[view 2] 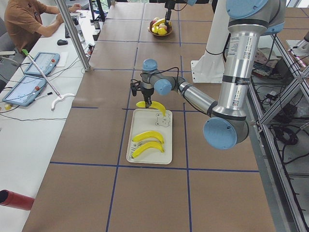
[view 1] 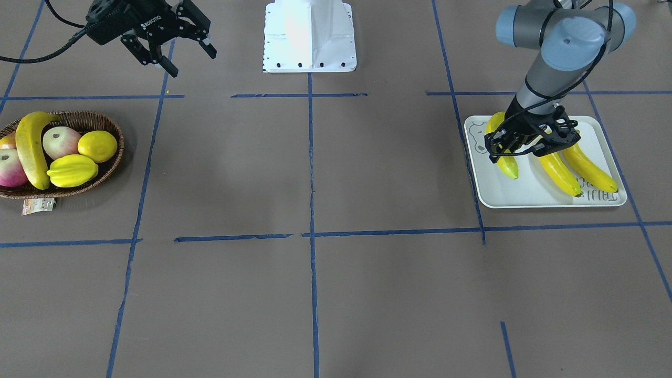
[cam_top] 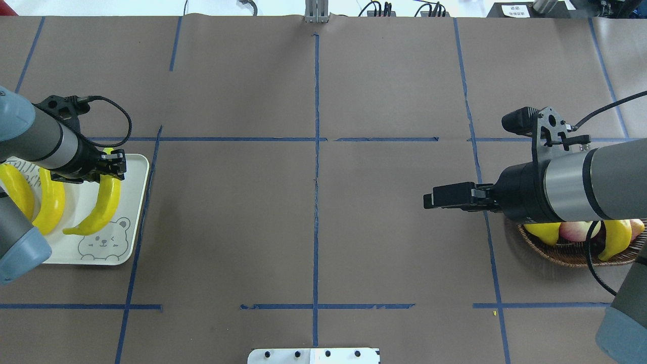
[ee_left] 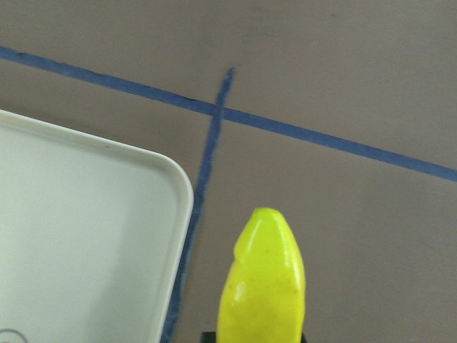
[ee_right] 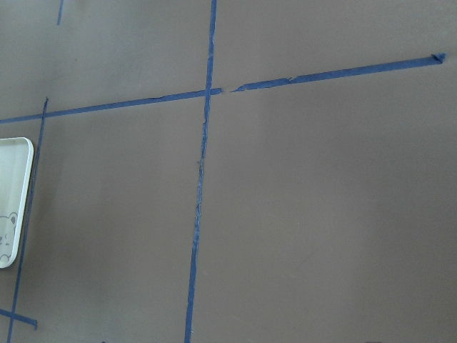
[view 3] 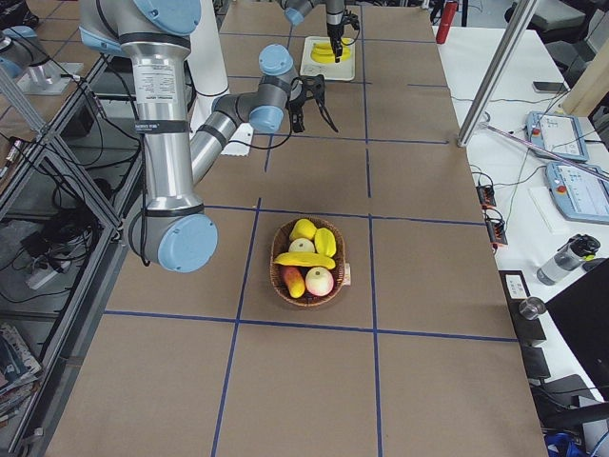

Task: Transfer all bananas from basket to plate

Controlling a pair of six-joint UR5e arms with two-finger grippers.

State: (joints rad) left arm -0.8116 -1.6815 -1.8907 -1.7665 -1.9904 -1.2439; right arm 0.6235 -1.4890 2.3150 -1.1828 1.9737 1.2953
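Observation:
The pale plate (view 1: 525,197) (cam_top: 136,202) lies at my left side, and two yellow bananas (view 1: 559,173) (cam_top: 50,202) rest on it. My left gripper (view 1: 530,144) (cam_top: 112,164) is low over the plate's end nearest the basket, shut round the middle of a third banana (view 1: 505,160) (cam_top: 98,207). In the left wrist view that banana's tip (ee_left: 264,286) pokes past the plate's corner (ee_left: 86,214). I cannot tell whether it touches the plate. The wicker basket (view 1: 113,157) (cam_top: 556,255) holds one more banana (view 1: 29,147) (cam_top: 616,237). My right gripper (view 1: 191,60) (cam_top: 429,198) hangs open, nothing in it, away from the basket towards the table's middle.
In the basket, apples (view 1: 60,142), a lemon (view 1: 98,145) and a starfruit (view 1: 72,170) lie beside the banana. A paper tag (view 1: 38,206) hangs at its rim. The white robot base (view 1: 310,37) stands at the table's back edge. A person sits at a side bench (view 2: 29,24).

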